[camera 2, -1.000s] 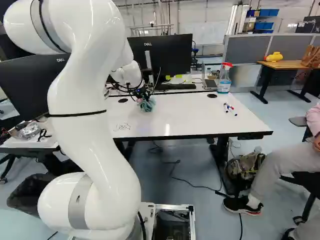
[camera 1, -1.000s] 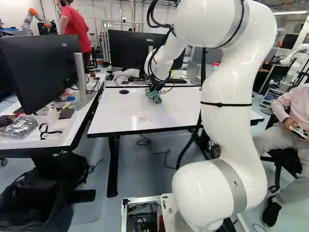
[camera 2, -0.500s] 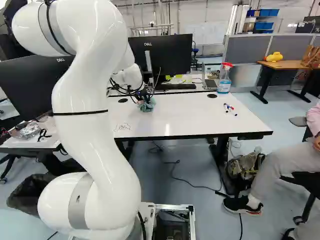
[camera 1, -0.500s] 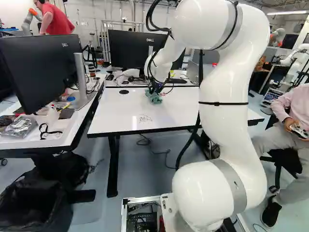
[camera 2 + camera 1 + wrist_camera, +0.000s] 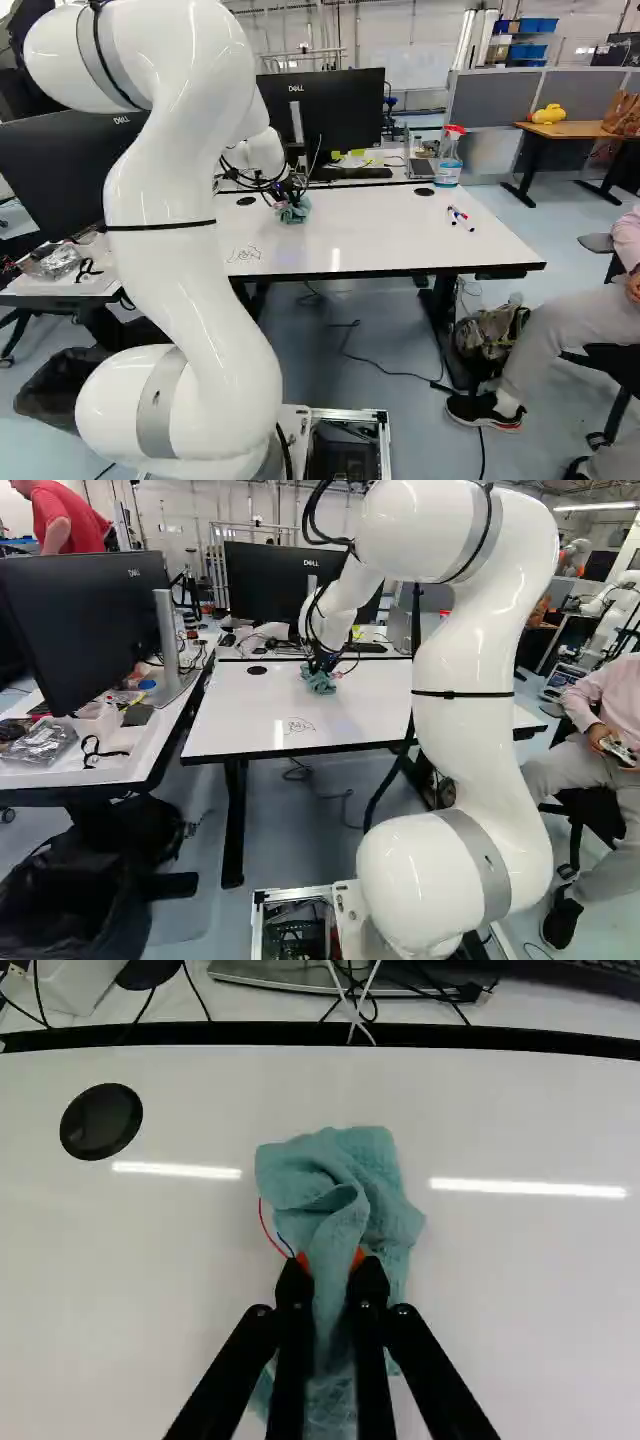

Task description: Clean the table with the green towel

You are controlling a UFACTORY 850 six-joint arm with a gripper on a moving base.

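Arm (image 5: 465,660) shifted, towel (image 5: 385,1195) perhaps; right-base-view-only markers (image 5: 460,218)

Robotics lab or workshop: white robot arm (image 5: 480,680), monitors (image 5: 80,620) on desks, cables, another robot (image 5: 608,620) beyond; this was visible.

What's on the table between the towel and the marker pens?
Nothing: the right base view shows only bare white tabletop between the towel and the pens.
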